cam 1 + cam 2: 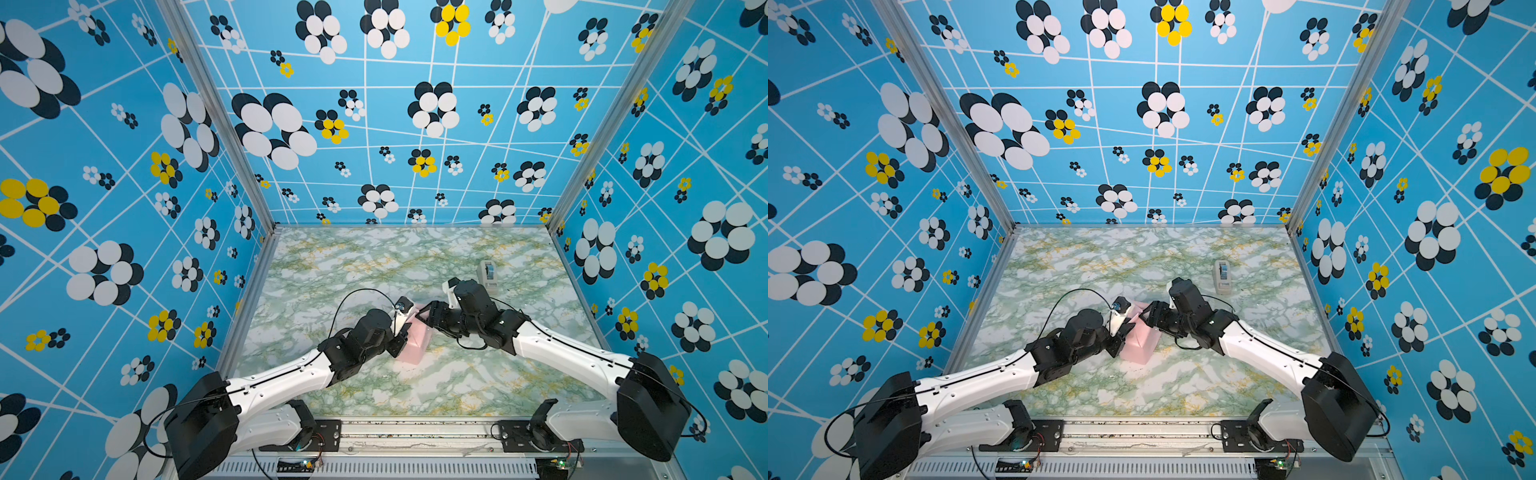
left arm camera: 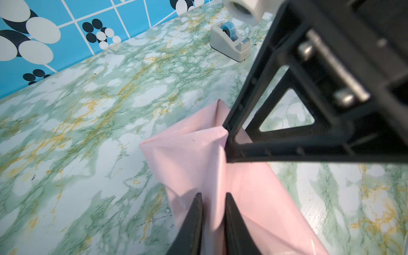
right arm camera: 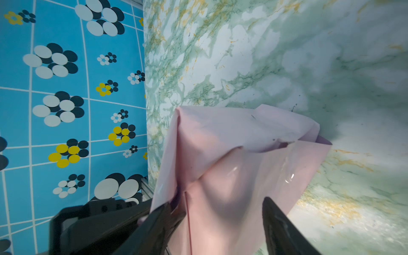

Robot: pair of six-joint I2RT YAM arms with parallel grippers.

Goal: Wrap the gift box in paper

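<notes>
Currently: paper (image 1: 415, 343), pink face outward, bundled at middle of surface (image 1: 353, 266); left pincer (image 2: 213, 195) nipped narrowly on a paper ridge; right pincer (image 3: 220, 201) spread wide, straddling the bundle's end.

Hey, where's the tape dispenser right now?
In both top views the tape dispenser stands on the right rear part of the table, just behind the right arm and apart from the paper at the middle.

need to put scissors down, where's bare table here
Bare table from the left wall to the paper, and in front of it between the arms. Crowded mid-table: left hand and right hand meet at the paper, tape dispenser back right.
</notes>
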